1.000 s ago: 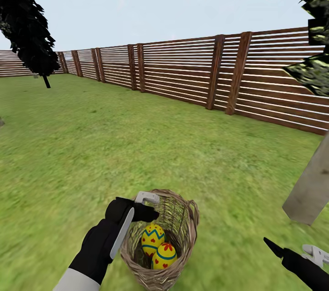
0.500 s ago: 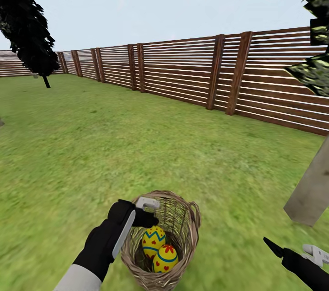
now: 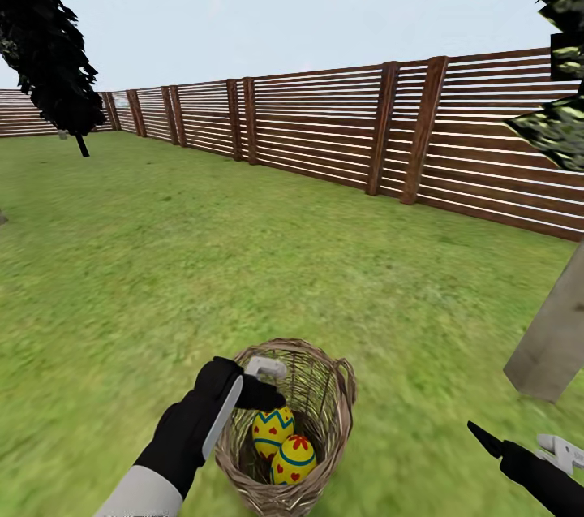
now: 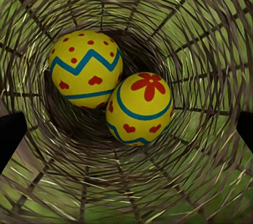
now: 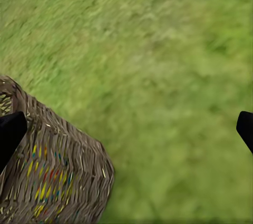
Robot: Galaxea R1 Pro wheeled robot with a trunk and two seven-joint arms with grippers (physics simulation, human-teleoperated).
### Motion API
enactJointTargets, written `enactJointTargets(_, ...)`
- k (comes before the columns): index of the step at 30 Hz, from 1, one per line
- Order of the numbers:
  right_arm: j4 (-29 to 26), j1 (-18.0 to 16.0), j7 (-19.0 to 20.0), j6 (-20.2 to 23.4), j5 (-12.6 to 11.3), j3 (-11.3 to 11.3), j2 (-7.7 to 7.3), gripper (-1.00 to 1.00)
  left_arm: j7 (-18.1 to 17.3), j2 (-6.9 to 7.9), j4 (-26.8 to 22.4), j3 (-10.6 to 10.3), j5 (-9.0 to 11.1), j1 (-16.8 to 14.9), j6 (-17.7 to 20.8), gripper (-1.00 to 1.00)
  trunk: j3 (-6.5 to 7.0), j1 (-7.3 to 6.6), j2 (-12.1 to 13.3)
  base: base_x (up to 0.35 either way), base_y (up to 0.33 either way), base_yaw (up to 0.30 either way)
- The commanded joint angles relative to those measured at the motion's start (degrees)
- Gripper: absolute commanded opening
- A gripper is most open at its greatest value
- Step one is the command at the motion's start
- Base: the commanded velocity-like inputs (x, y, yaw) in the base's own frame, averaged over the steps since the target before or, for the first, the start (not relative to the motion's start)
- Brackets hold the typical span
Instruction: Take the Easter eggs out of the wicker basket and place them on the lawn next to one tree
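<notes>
With two Easter eggs (image 4: 113,87) low in the wicker basket (image 3: 334,403) on the lawn (image 3: 243,257), left claw (image 4: 126,129) poised spread at the rim; best sunk straight, centred on one egg. Right claw (image 5: 126,129) also spread, beside the basket.

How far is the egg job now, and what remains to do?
Nothing visibly done: no egg lies on the lawn by the tree trunk. Two eggs, one zigzag-topped and one flower-topped, sit in the wicker basket. The left gripper, open, is over its mouth. Grasping and placing remain.
</notes>
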Motion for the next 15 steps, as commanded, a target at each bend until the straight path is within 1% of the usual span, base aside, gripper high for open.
enactJointTargets(1,-0.1,0.0,0.0,0.4,-0.3,-0.1,0.0,1.0,0.1,0.0,0.1,0.0,0.3,-0.1,0.2,1.0,-0.05,-0.01,0.0,0.0,0.0,0.0)
enactJointTargets(15,-0.1,0.0,0.1,0.4,-0.3,0.0,0.0,1.0,-0.2,0.07,0.6,-0.1,0.8,-0.2,0.2,1.0,-0.04,-0.01,0.0,0.0,0.0,0.0)
